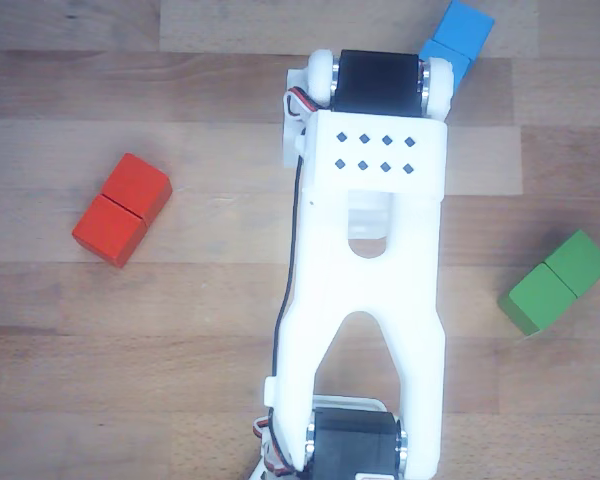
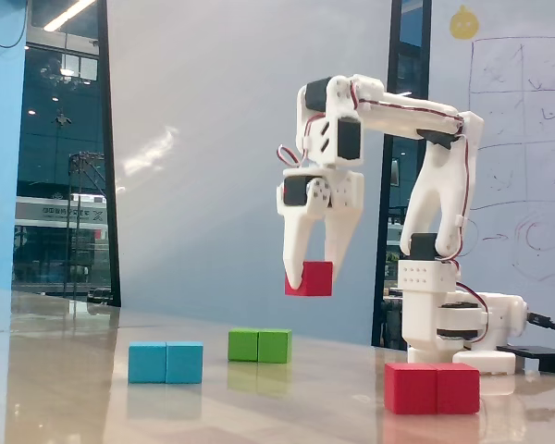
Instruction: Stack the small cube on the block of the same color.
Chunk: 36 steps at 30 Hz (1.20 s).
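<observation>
In the fixed view we see the white arm (image 2: 425, 185) bent over the table, its gripper (image 2: 310, 273) pointing down and pinching the small cube (image 2: 309, 278) between its two fingers. The small cube hangs in the air, well above the wooden table (image 2: 74, 388) and touching nothing else. Below and behind it lies the green block (image 2: 259, 345); to the left in this view lies the blue block (image 2: 166, 362). The red block (image 2: 432, 388) rests on the table at lower right, near the arm's base (image 2: 453, 328), well apart from the held cube.

In the other view we look down along the arm (image 1: 370, 250), which hides the gripper and the small cube. Here the red block (image 1: 122, 209) lies at the left, set diagonally, with its seam visible across the middle. The green block (image 1: 558, 281) lies at the right, and the blue block (image 1: 458, 38) shows at the top edge, partly covered by the arm.
</observation>
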Motion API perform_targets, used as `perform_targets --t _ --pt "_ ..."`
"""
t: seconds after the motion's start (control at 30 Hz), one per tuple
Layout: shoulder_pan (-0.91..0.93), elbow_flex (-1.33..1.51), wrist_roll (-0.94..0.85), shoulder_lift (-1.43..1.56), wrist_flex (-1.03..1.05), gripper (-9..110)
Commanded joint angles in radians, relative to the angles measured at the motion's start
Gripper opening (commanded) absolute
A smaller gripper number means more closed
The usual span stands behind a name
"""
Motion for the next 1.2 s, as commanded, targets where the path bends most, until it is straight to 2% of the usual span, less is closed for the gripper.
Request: perform_targets --t 0.0,0.17,0.87,1.0,1.17 --pt "-0.009 -0.141 0.002 0.072 0.031 8" --pt "-0.097 -0.172 0.0 0.078 0.032 8" --pt "-0.841 -0.261 0.003 0.064 -0.031 8" --pt "-0.902 -0.256 0.002 0.048 -0.044 8" --pt "-0.881 -0.261 0.002 -0.051 -0.048 8"
